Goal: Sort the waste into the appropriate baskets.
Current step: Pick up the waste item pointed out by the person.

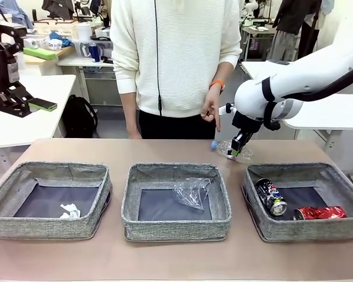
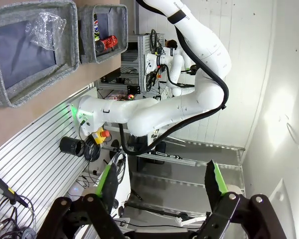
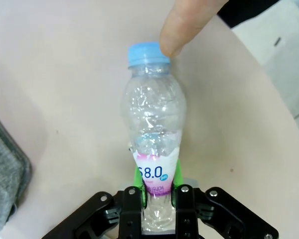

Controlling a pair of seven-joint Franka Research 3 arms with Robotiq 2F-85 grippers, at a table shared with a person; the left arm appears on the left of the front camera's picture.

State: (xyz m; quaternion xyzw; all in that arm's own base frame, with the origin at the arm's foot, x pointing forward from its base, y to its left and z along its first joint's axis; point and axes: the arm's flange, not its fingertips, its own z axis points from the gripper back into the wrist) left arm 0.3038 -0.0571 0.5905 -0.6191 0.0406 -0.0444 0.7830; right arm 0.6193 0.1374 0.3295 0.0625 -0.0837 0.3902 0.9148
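1. Waste, sorted: paper wad (image 1: 69,211) in the basket (image 1: 47,225) toward the tabletop's left edge; crumpled plastic in the middle basket (image 1: 175,225); dark can (image 1: 271,197) and red can (image 1: 319,212) in the basket (image 1: 306,229) toward the right edge.
2. Bottle (image 3: 152,134): lying beyond the right basket near the far edge, clamped at its label by the right tool (image 3: 157,191), apparently for lifting.
3. Person's finger (image 3: 184,25): pointing at the cap.
4. Left tool (image 2: 162,185): wide, empty, off the tabletop.
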